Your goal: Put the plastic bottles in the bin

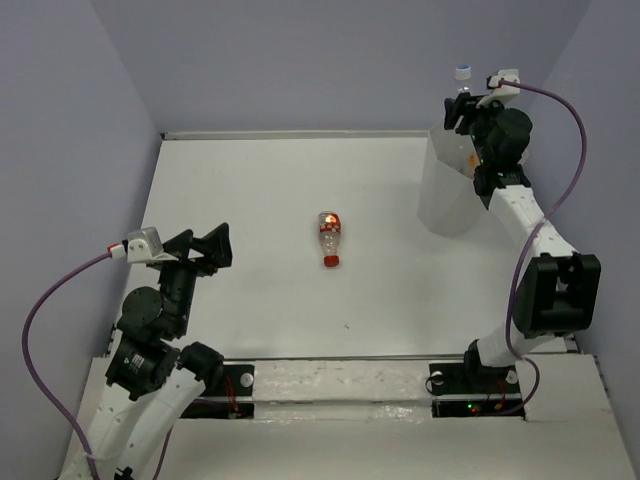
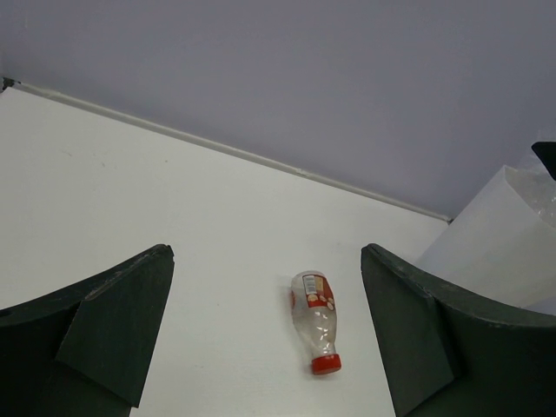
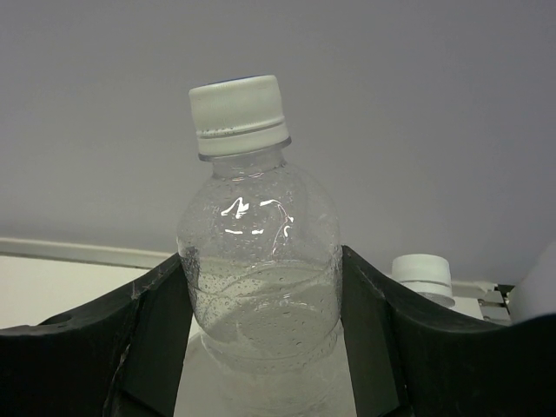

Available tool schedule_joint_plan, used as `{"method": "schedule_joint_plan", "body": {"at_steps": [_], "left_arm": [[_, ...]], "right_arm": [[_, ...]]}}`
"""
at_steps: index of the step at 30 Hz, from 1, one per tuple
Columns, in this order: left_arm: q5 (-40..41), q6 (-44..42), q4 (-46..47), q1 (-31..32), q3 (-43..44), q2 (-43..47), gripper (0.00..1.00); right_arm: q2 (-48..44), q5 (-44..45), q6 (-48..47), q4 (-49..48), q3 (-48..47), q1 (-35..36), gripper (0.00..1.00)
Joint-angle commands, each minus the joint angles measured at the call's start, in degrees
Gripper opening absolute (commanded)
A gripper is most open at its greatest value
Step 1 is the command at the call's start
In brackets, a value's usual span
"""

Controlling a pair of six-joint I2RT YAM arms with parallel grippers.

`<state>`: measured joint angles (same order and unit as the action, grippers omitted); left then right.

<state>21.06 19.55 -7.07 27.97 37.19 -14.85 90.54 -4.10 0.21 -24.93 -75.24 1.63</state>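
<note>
A clear bottle with a red cap and red-orange label lies on its side mid-table, and shows in the left wrist view. My left gripper is open and empty, to the bottle's left and apart from it. The translucent white bin stands at the far right, also in the left wrist view. My right gripper is above the bin, shut on a clear crinkled white-capped bottle held upright between its fingers. Its cap shows in the top view.
A second white bottle cap peeks out behind my right finger; where that bottle stands is hidden. The back wall runs close behind the bin. The white table spreads between the two arms.
</note>
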Motion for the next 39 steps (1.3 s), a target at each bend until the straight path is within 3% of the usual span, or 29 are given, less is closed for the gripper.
{"method": "schedule_joint_plan", "body": {"at_steps": [1,6,12,17,24,29,33,34,37,39], "left_arm": [[-0.4,-0.7,2.9,-0.5,0.3,-0.4,0.99],[-0.8,-0.7,2.8,-0.5,0.3,-0.3,0.99],[-0.9,-0.7,2.8,-0.5,0.3,0.2,0.99],[-0.8,-0.7,2.8,-0.5,0.3,0.8,0.99],[-1.0,-0.6,2.8,-0.5,0.3,0.5,0.99],[-1.0,-0.6,2.8,-0.5,0.3,0.4,0.99],[-1.2,-0.5,2.9,-0.5,0.3,-0.1,0.99],[-1.3,-0.5,2.9,-0.5,0.3,-0.1,0.99],[-1.7,-0.5,2.9,-0.5,0.3,-0.2,0.99],[-1.9,-0.6,2.9,-0.5,0.3,-0.3,0.99]], "right_arm": [[-4.8,1.3,-1.5,0.8,1.5,0.6,0.58],[-7.2,1.5,4.9,0.0,6.2,0.6,0.79],[-7.0,1.1,8.7,2.5,4.9,0.6,0.85],[-7.6,-0.4,9.4,4.5,3.3,0.6,0.97],[-12.8,-2.7,12.4,8.1,-0.4,0.6,1.0],[-19.0,-2.5,18.6,10.0,2.4,2.8,1.0],[-23.4,2.3,18.7,11.9,8.1,12.7,1.0],[-23.9,4.6,18.4,13.0,10.4,18.2,0.99],[-23.2,10.3,18.9,13.8,14.4,30.0,0.65],[-21.3,16.5,19.0,13.6,17.8,35.5,0.49]]}}
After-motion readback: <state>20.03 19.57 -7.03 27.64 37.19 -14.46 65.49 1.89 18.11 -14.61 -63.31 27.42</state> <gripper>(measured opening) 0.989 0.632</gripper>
